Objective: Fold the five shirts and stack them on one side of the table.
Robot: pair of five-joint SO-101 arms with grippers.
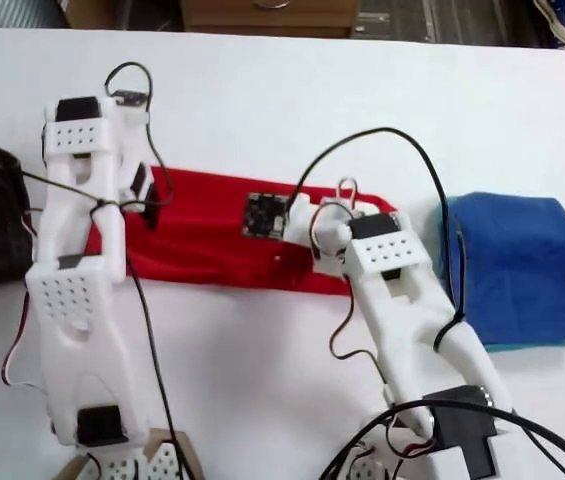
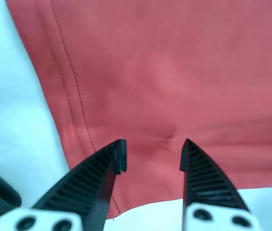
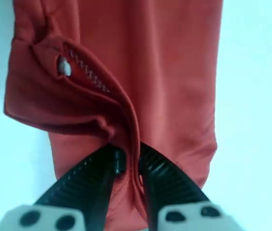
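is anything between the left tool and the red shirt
Nothing visible. The left tool hangs open directly over the red shirt, with only bare fabric beneath it. The right tool is shut on a fold of the same shirt.

Left gripper (image 2: 152, 153) spread over red shirt (image 2: 174, 72), seemingly touching cloth.

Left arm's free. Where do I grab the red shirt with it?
Probably the stitched hem at the end of the red shirt, by the open left gripper. The cloth lies flat, so come in from the bare table side, low, and slip one jaw under that edge.
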